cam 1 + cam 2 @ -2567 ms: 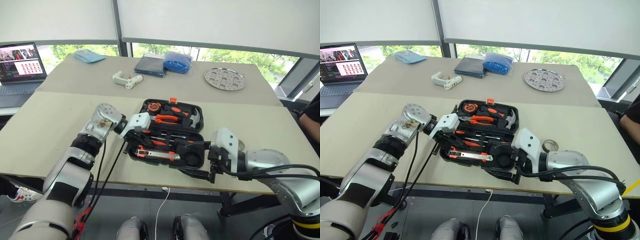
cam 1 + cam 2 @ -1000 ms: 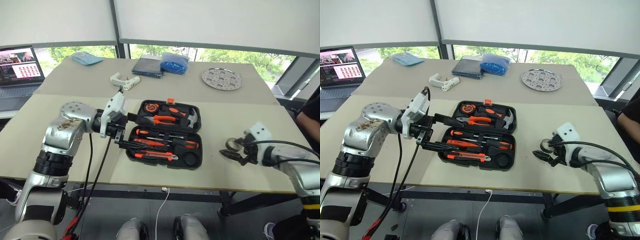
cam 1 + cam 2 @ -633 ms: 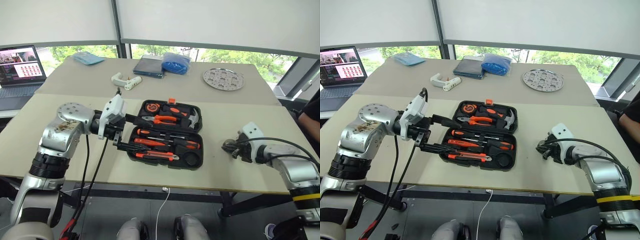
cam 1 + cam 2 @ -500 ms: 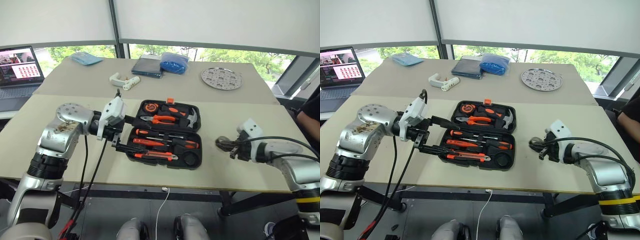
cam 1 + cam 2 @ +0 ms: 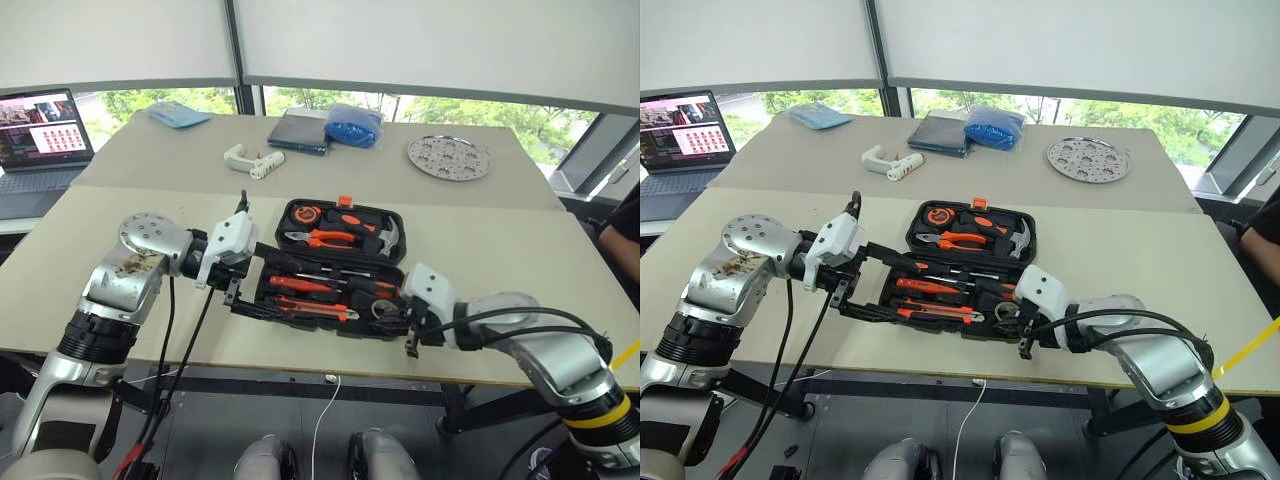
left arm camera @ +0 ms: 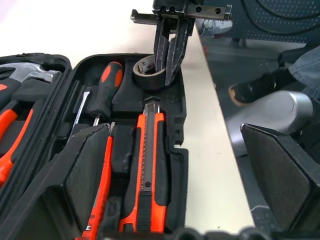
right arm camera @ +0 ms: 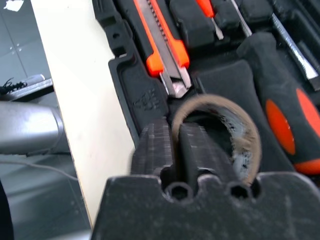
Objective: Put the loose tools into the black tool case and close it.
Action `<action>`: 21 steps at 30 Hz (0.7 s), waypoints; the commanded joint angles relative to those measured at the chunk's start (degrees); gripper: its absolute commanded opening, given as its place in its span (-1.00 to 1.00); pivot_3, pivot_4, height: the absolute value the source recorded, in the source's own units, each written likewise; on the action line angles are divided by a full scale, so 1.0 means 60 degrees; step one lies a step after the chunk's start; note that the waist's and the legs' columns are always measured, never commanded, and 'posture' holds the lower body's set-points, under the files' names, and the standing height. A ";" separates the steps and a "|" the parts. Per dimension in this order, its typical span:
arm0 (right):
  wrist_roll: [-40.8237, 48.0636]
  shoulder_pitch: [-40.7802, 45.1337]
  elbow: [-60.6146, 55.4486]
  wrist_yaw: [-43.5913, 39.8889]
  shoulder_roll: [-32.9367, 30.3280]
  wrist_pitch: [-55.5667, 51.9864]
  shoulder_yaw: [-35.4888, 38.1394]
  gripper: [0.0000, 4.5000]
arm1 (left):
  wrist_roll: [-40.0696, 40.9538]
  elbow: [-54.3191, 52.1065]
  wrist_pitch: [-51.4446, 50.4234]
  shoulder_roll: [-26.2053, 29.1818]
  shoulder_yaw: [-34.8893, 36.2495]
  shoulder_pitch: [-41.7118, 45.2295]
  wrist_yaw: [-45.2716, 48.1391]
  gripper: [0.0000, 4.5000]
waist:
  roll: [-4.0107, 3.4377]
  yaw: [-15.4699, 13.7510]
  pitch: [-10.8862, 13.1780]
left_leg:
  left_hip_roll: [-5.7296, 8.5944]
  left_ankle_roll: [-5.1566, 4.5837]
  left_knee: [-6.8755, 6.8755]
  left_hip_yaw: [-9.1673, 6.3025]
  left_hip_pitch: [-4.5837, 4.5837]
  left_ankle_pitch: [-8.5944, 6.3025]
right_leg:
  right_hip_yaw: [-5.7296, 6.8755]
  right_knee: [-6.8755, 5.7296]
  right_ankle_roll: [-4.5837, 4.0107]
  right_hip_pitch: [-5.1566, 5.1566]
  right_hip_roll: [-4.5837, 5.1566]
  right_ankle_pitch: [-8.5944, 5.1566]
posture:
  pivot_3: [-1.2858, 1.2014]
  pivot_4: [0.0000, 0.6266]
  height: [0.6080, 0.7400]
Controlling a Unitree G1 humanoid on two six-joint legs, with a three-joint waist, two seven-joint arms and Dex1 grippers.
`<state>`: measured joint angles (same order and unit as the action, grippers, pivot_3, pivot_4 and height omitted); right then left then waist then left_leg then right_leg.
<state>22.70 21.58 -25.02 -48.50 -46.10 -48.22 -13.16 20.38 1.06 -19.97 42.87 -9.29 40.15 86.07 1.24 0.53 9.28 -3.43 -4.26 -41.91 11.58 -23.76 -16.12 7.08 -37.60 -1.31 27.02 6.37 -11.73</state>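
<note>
- Right gripper (image 7: 172,145) clamped thin across wall of small dark tape roll (image 7: 235,130), one finger inside ring, one outside; roll hanging at round corner recess of black tool case (image 5: 335,265), beside blade tip of utility knife (image 7: 161,42).
- Seen from left wrist: same roll (image 6: 150,75) pinched from above, low in recess at near right corner of case.
- Left gripper (image 5: 865,280) spread wide, nothing held; upper finger reaching over case's left edge, lower finger along its near left side. Contact with case: cannot tell.
- Case lying open and flat on near table (image 5: 120,250), orange latch (image 5: 345,201) at far edge.
- Near half: two orange-and-black screwdrivers (image 5: 300,283) lying side by side, utility knife in frontmost slot.
- Slim orange tester screwdriver: cannot pick out for certain among the slots.
- Far half: pliers (image 5: 330,238), hammer (image 5: 388,235), tape measure (image 5: 305,214) seated in their slots.
- Far table (image 5: 540,185): white pistol-shaped tool (image 5: 252,161), dark flat book-like thing (image 5: 298,131), blue bag (image 5: 355,124) touching it, round perforated metal plate (image 5: 450,157), light blue cloth (image 5: 180,113).
- Laptop (image 5: 40,125) open at far left, screen lit.
</note>
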 commanded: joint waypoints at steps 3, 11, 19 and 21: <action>0.0906 -0.0032 -0.0866 -0.0695 -0.0366 -0.0484 0.0561 0.18 | -0.0036 -0.0008 0.0144 0.0117 0.0157 -0.0114 -0.0149 1.00 | 0.0000 0.0004 0.0000 | -0.0001 0.0000 0.0001 0.0000 0.0001 0.0000 | 0.0000 0.0001 -0.0001 0.0000 -0.0004 -0.0001 | 0.03 -0.52 0.67; 0.1320 0.0405 0.0296 -0.0178 -0.0312 -0.0695 0.2237 -0.13 | -0.0435 0.1579 0.0112 0.0310 0.0897 -0.0296 -0.1418 1.00 | 0.0001 0.0026 0.0000 | -0.0001 0.0000 0.0000 -0.0001 0.0007 0.0000 | -0.0002 -0.0006 0.0001 -0.0001 -0.0002 0.0002 | 0.03 -0.52 0.67; -0.0135 0.0272 0.2790 -0.0004 -0.0425 0.1342 0.2228 -1.00 | -0.1467 0.4029 0.1372 0.0080 0.1286 -0.0553 -0.3211 -0.20 | 0.0001 0.0004 0.0001 | 0.0004 -0.0001 0.0003 0.0002 0.0003 0.0000 | 0.0001 0.0002 -0.0002 -0.0002 0.0002 0.0002 | 0.03 -0.52 0.67; -0.0580 0.0305 0.3323 -0.0063 -0.0278 0.2044 0.1921 -1.00 | -0.1717 0.4338 0.1685 -0.0197 0.1051 -0.0440 -0.3282 -0.51 | 0.0001 -0.0022 0.0001 | 0.0009 -0.0001 0.0003 0.0003 -0.0001 0.0000 | 0.0007 0.0001 -0.0001 0.0000 0.0006 0.0002 | 0.03 -0.52 0.67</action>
<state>21.32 23.10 -6.20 -48.63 -48.38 -40.45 -0.79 11.09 26.81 -12.28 42.75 -1.90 36.38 67.00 1.24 0.40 9.28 -3.37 -4.26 -41.89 11.60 -23.77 -16.12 7.13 -37.60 -1.31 27.01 6.42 -11.72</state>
